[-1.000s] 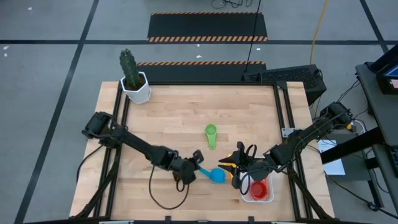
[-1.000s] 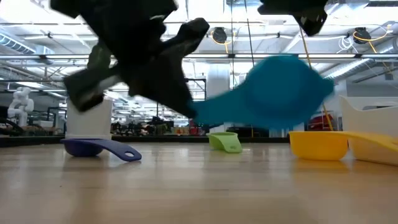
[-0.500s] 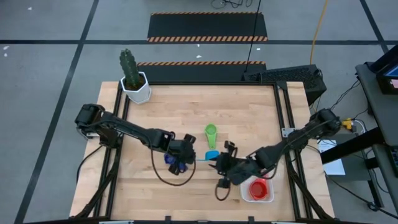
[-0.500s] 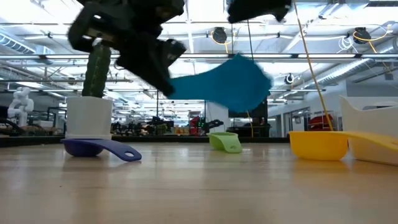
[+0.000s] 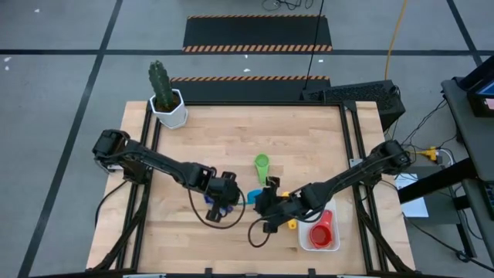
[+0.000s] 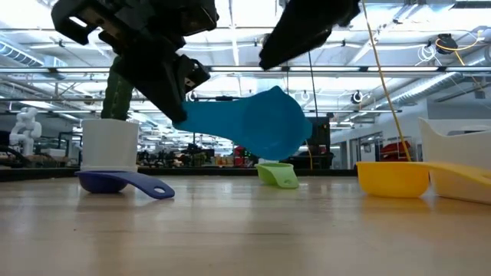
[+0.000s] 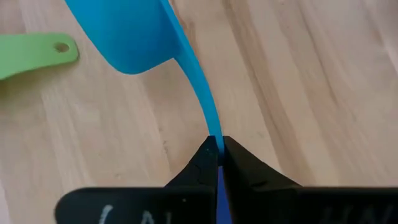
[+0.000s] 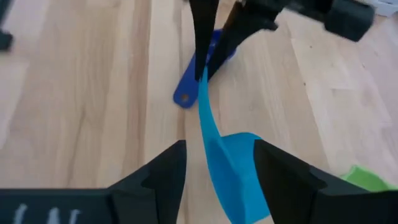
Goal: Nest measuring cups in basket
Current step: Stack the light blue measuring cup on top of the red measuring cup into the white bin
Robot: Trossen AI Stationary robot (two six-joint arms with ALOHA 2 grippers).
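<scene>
— Where's the blue cup (image 6: 253, 130)?
— Above the bench (image 5: 231, 139); left gripper (image 7: 219, 149) fingers pinch its handle.
— The right gripper (image 8: 214, 158)?
— Fingers part open above the cup.

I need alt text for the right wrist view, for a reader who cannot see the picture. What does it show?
A light blue measuring cup hangs above the wooden table, held by its handle in the shut left gripper, its bowl below the open fingers of the right gripper. A dark blue measuring cup lies on the table beyond, and a green cup shows at the edge.
</scene>
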